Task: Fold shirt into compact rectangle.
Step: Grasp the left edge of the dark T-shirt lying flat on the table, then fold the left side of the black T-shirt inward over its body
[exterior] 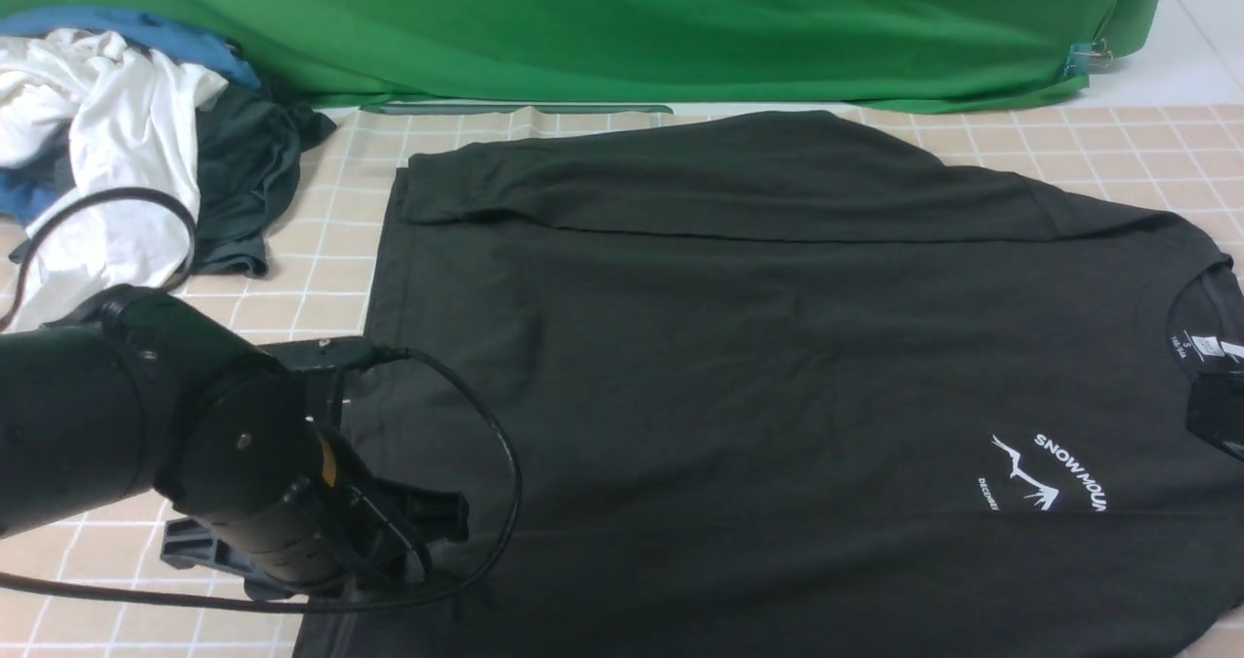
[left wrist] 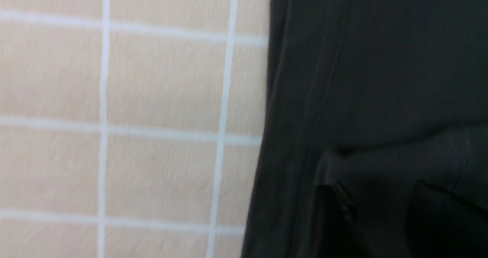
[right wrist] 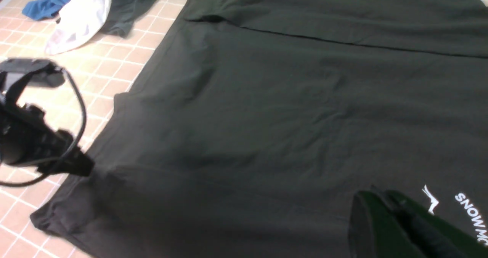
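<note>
Up front we see the shirt (exterior: 739, 347) spread across the tiled counter (exterior: 321, 250), far edge folded over, collar cut off at right; a clothes pile (exterior: 117, 133) sits far left. Left wrist, blurry: the left pincer (left wrist: 385, 220) stands apart over the hem. Right wrist: the right pincer (right wrist: 375, 199) is pressed together near the logo (right wrist: 431, 204).

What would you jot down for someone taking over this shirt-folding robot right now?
Left tool: open, at the hem end of the shirt.
Right tool: shut, near the chest logo; no cloth visibly lifted.
Shirt: spread flat on the tiled table, collar toward the robot's right.
Done: far and near edges folded over the body.
To do: folding it shorter into a rectangle.
</note>
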`<action>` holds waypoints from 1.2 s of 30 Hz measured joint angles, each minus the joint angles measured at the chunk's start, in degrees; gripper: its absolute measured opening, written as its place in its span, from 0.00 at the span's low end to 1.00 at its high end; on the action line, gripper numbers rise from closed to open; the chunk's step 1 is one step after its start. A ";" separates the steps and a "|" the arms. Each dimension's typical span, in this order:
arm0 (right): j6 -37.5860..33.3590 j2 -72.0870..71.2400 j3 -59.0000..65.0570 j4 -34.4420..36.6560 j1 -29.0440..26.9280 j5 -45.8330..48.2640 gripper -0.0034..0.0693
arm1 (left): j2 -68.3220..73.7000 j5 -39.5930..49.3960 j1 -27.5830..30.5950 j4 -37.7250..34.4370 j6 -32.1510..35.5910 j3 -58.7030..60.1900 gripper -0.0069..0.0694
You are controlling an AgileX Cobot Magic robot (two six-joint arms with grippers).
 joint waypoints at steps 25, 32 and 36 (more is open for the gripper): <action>-0.61 0.00 -0.11 -0.11 0.01 0.06 0.10 | 7.50 -2.89 -0.50 -1.56 0.49 -1.10 0.14; -0.61 0.00 -0.11 -0.11 0.01 0.06 0.10 | 1.07 1.03 -0.50 -2.08 1.55 -0.08 0.13; -0.61 0.00 -0.11 -0.11 0.01 0.06 0.10 | -4.63 1.35 -0.50 -2.15 1.66 -0.08 0.13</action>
